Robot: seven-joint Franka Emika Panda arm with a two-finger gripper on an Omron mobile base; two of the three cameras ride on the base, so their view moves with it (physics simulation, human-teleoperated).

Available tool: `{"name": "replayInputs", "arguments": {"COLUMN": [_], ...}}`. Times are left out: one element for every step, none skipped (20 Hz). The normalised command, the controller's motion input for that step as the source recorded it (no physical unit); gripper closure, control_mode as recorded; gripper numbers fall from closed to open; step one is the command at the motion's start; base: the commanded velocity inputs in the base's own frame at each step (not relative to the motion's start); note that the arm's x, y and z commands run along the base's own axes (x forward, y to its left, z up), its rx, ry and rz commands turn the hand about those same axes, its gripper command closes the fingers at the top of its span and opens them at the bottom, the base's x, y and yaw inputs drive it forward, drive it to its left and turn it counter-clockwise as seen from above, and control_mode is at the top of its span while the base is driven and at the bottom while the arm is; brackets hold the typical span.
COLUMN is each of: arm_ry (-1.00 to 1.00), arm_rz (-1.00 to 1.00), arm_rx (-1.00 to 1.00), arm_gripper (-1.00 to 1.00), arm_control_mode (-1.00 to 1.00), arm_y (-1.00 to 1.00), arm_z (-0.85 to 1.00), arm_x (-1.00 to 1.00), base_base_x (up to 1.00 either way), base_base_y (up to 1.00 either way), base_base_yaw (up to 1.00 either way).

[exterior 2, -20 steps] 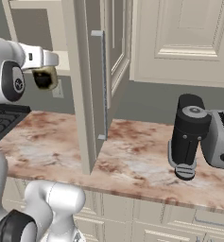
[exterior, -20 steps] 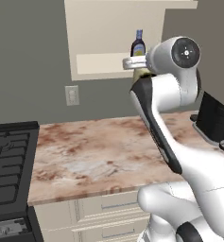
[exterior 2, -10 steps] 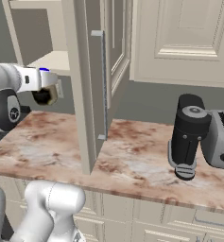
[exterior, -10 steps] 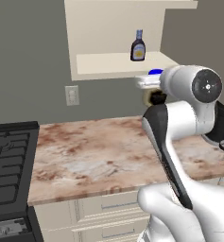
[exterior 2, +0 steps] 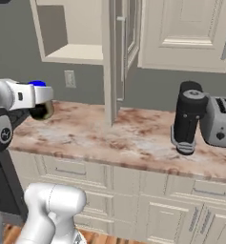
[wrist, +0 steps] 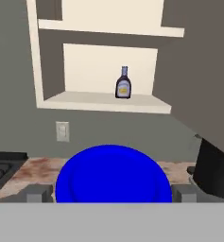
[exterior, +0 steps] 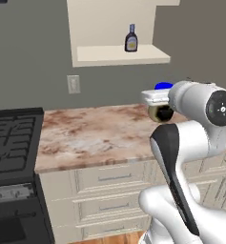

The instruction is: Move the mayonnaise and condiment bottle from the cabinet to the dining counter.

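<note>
The mayonnaise point(wrist: 113, 175), a cream jar with a bright blue lid, sits between my gripper's fingers point(wrist: 38, 193), which are shut on it. In the left base view the gripper point(exterior: 158, 102) holds the jar point(exterior: 163, 86) above the marbled kitchen counter point(exterior: 95, 133), below and to the right of the cabinet shelf. From the right base view, the held jar point(exterior 2: 40, 109) hangs left of the open cabinet door point(exterior 2: 115, 57). The dark condiment bottle point(exterior: 131, 38) stands upright on the cabinet point(exterior: 119, 55) shelf, also ahead in the hand view point(wrist: 124, 83). The dining counter is out of view.
A black stove point(exterior: 9, 138) adjoins the counter on the left. A dark upright appliance point(exterior 2: 188, 116) and a toaster point(exterior 2: 221, 119) stand on the counter to the right. A wall outlet point(exterior: 73, 84) sits under the cabinet. Cream drawers run below the counter.
My gripper has drawn back from the cabinet shelf and come lower with the mayonnaise in it. The whole picture has also shifted slightly, so the base has moved.
</note>
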Motion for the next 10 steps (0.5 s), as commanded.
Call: {"name": "replayInputs", "arguments": {"arm_ry": [0.0, 0.0, 0.0, 0.0, 0.0, 0.0, 0.0, 0.0, 0.0, 0.0], "arm_rz": [0.0, 0.0, 0.0, 0.0, 0.0, 0.0, 0.0, 0.0, 0.0, 0.0], "arm_rx": [0.0, 0.0, 0.0, 0.0, 0.0, 0.0, 0.0, 0.0, 0.0, 0.0], "arm_gripper": [1.0, 1.0, 1.0, 1.0, 1.0, 1.0, 1.0, 1.0, 1.0, 1.0], "arm_control_mode": [1.0, 1.0, 1.0, 1.0, 1.0, 1.0, 1.0, 1.0, 1.0, 1.0], "arm_y": [0.0, 0.0, 0.0, 0.0, 0.0, 0.0, 0.0, 0.0, 0.0, 0.0], "arm_z": [0.0, 0.0, 0.0, 0.0, 0.0, 0.0, 0.0, 0.0, 0.0, 0.0], "arm_x": [0.0, 0.0, 0.0, 0.0, 0.0, 0.0, 0.0, 0.0, 0.0, 0.0], "base_base_x": [-1.0, -1.0, -0.81, -0.68, -0.58, -0.52, -0.41, -0.34, -0.28, -0.18], "base_base_y": [0.31, 0.46, 0.58, 0.61, 0.61, 0.61, 0.71, 0.74, 0.74, 0.71], "base_base_yaw": [0.29, 0.43, 0.52, 0.56, 0.6, 0.62, 0.67, 0.72, 0.74, 0.79]}}
